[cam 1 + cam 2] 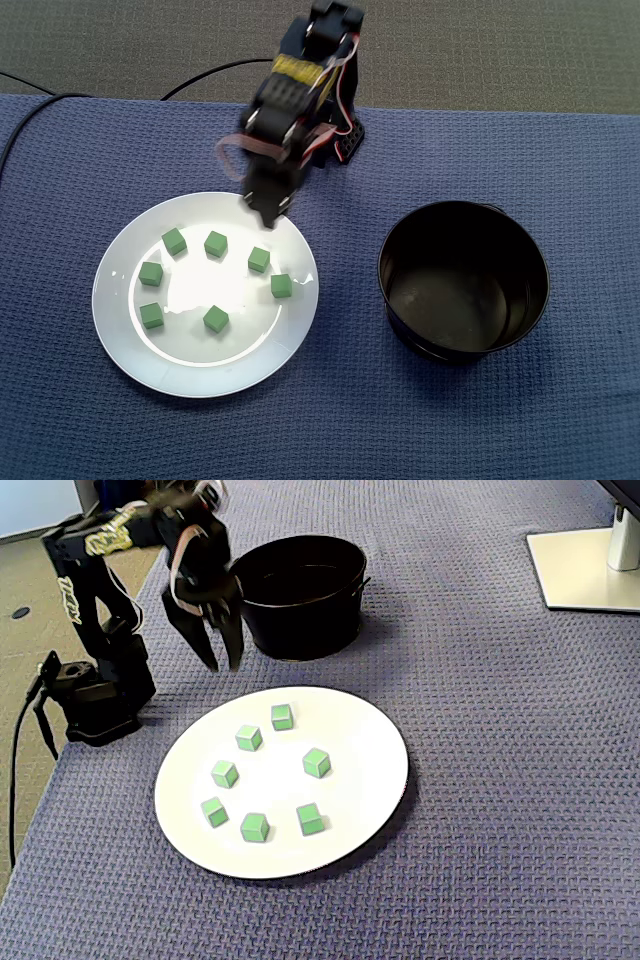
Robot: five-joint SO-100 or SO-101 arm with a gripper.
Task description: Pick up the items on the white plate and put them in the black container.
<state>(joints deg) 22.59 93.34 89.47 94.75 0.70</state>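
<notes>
Progress: nothing looks done yet. Seven green cubes (216, 244) lie in a loose ring on the white plate (110, 300), and the count is the same from the lower fixed view (249, 738).
Container: the black container (400, 300) stands on the blue cloth (330, 420) covering the desk, to the right of the plate and clear of it. Its inside looks empty, with only a sheen on the bottom. From the lower fixed view it sits beyond the plate (370, 770), with dark walls (300, 630) and no cube showing inside.
Left to do: by my reading all seven cubes have to go across, so the task is at its very start.
End effector: it hangs with tips pointing down (224, 666), the jaws parted a modest way and nothing between them. It holds no cube and seems to touch neither plate nor cloth.
Position: it hovers at the plate's far rim, near the arm's base (264, 210).
Nearest cubes: the two at the back of the ring, one of them at (282, 717), are likely the easiest first picks.
</notes>
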